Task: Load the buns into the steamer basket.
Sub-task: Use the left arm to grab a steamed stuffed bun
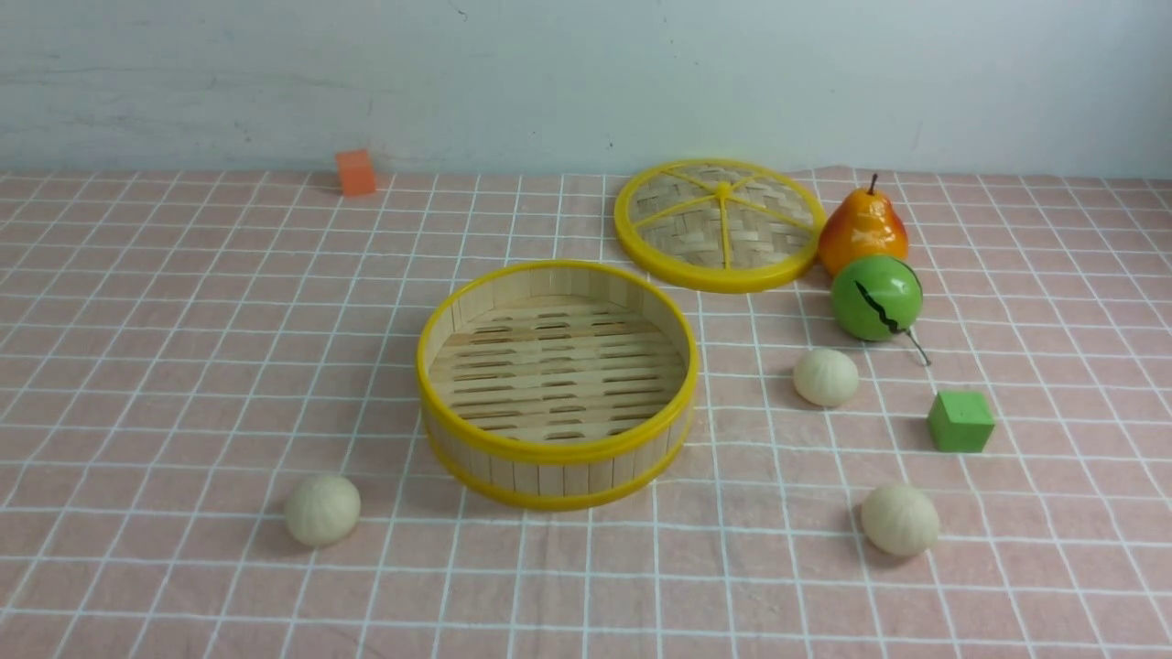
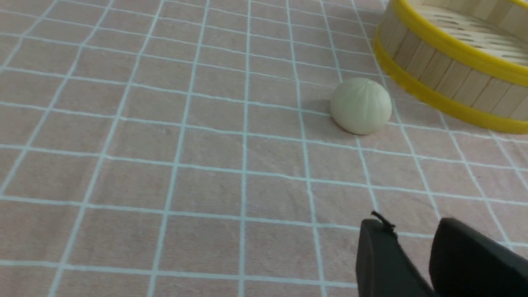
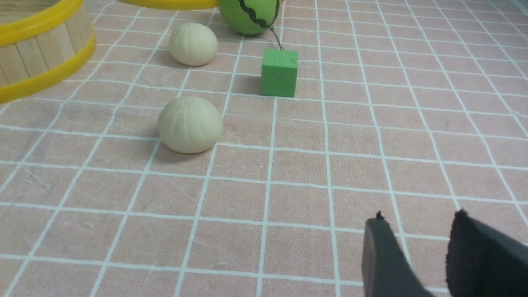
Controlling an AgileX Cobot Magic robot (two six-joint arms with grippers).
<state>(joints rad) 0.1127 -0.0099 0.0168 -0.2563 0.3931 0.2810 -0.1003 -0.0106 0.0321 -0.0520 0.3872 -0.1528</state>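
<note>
The steamer basket stands mid-table with nothing in it. Three cream-white buns lie on the checked cloth: one at the basket's front left, one to its right, one at the front right. Neither arm shows in the front view. In the left wrist view my left gripper is open and holds nothing, hovering short of a bun that lies close to the basket's wall. My right gripper is open too, well back from two buns, the nearer and the farther.
The flat woven lid lies behind the basket to the right. Beside it sit an orange pear and a green ball with a black crack mark. A green cube stands to the right of the two right-hand buns. An orange cube is at the back left.
</note>
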